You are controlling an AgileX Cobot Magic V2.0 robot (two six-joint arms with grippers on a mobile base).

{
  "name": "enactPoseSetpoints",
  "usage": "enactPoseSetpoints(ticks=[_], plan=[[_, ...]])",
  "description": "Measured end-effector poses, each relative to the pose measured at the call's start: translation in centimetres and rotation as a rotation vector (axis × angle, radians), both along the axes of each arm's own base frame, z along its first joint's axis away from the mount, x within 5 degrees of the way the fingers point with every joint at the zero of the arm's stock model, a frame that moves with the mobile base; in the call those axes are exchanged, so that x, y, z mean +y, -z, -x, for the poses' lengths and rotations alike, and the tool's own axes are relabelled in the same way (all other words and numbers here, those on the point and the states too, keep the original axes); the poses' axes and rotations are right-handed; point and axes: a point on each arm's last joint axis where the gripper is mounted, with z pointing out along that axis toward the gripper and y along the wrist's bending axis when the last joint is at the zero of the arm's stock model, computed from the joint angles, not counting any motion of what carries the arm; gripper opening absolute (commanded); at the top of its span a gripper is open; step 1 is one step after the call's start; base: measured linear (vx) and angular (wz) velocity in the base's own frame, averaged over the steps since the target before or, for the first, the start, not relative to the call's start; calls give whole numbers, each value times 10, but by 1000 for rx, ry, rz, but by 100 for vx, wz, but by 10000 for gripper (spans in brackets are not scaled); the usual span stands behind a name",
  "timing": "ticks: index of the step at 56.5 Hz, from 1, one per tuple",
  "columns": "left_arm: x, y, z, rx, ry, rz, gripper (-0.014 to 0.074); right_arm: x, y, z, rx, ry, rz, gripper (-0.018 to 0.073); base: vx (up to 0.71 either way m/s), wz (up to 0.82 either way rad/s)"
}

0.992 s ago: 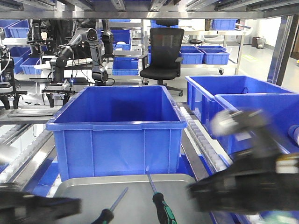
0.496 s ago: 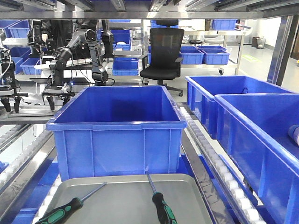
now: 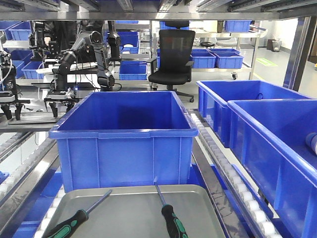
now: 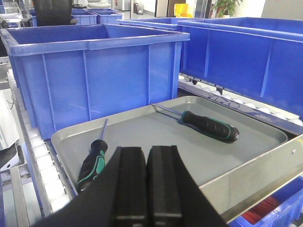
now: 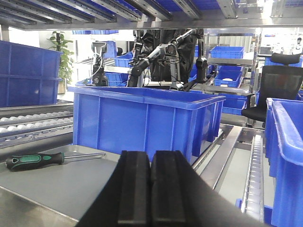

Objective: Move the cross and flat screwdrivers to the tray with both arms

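Two black-and-green screwdrivers lie loose in the grey metal tray (image 3: 138,213). One screwdriver (image 3: 74,222) rests at the tray's left, its shaft pointing up-right; the other screwdriver (image 3: 171,220) lies right of centre. From the left wrist view the left one (image 4: 92,161) and the right one (image 4: 208,125) both rest on the tray (image 4: 156,137). My left gripper (image 4: 147,184) is shut and empty, near the tray's front edge. My right gripper (image 5: 150,189) is shut and empty, beside the tray (image 5: 47,184), with one screwdriver (image 5: 35,160) lying far left. Neither arm shows in the front view.
A deep blue bin (image 3: 124,134) stands right behind the tray. More blue bins (image 3: 277,144) line the right side along a roller conveyor (image 3: 228,173). Other robot arms (image 3: 84,54) and a black office chair (image 3: 176,54) stand far back.
Both arms have pulled back out of the front view, where they were blurred at the bottom corners. The left screwdriver shifted left and turned flatter in the tray; the right one has stayed put.
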Motion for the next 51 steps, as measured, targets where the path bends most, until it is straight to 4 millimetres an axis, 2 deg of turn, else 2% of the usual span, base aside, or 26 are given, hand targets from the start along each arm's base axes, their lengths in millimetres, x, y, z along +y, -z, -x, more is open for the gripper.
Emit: enactPoseSetpoints(ticks=[9, 15, 20, 25, 34, 51], plan=[[0, 1, 0, 1, -2, 1, 3, 0, 0, 0, 0, 0, 0, -8, 0, 0], [5, 11, -2, -54, -48, -67, 3, 0, 0, 0, 0, 0, 0, -8, 0, 0], [14, 31, -2, -114, -142, -131, 3, 0, 0, 0, 2, -1, 1, -8, 0, 1], [24, 63, 1, -133, -233, -157, 3, 0, 0, 0, 5, -1, 3, -8, 0, 0], [33, 110, 11, -147, -343, -94, 3, 0, 1, 0, 6, -2, 3, -8, 0, 0], [35, 115, 18, -144, -359, -81, 3, 0, 1, 0, 6, -2, 3, -8, 0, 0]])
